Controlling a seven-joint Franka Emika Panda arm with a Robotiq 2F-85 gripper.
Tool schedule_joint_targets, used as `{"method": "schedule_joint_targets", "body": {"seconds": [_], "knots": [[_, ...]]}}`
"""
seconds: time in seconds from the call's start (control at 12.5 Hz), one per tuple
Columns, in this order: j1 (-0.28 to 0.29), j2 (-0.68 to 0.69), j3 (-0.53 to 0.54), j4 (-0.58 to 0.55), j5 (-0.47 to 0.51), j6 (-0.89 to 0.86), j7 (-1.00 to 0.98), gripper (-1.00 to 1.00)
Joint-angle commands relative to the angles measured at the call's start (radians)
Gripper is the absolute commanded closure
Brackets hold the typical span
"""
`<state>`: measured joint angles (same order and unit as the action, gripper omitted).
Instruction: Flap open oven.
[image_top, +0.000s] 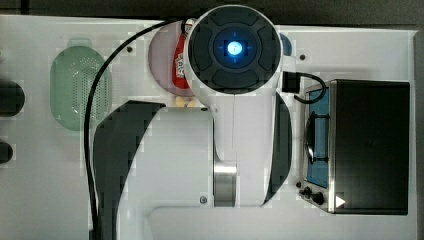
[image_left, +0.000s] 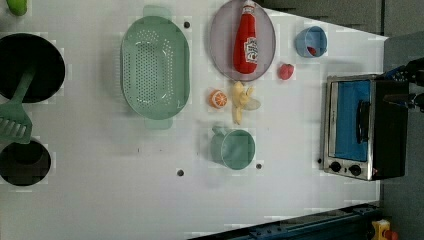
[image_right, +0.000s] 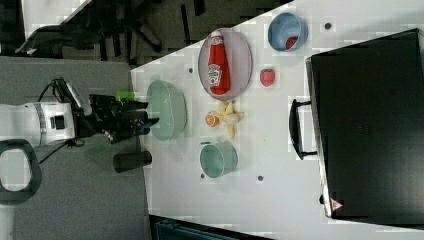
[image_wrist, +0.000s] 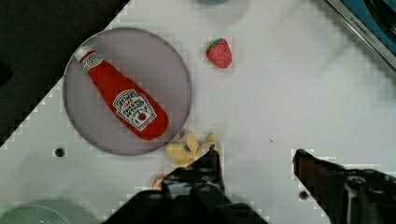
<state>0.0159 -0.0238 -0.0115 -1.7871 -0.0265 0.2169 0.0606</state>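
The large black boxy toaster oven (image_left: 362, 127) with its silver front frame and blue door panel stands at the left view's right end of the white bench (image_left: 100, 200), well apart from the grey plate (image_left: 222, 55) carrying the red ketchup bottle (image_left: 246, 42); its door looks shut, the black bar handle (image_left: 362, 121) lying against the blue panel. The claw (image_wrist: 254, 161) hovers above the bench with its fingers apart and nothing between them, near the yellow banana peel (image_wrist: 189, 148) and not yet at the door. The likely trouble: the claw comes in off the handle's line and slips, or pushes the whole oven instead of swinging the door; a steep pull could tip it forward. The door faces the middle of the bench, the left view's left; the oven's long axis, like the handle's, runs up and down the left view.
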Motion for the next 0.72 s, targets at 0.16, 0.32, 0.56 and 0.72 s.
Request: {"method": "schedule_joint_targets", "body": {"seconds": [0.16,0.32,0.56,0.72], "knots": [[-0.027,-0.288,-0.049,-0.133,0.001,-0.177,-0.080,-0.81],[-0.027,-0.288,-0.049,-0.133,0.001,-0.177,-0.080,-1.00],[-0.027,-0.288,-0.049,-0.133,0.001,-0.177,-0.080,-0.65],[-0.028,-0.288,-0.051,-0.133,0.001,-0.177,-0.080,-0.15]]}}
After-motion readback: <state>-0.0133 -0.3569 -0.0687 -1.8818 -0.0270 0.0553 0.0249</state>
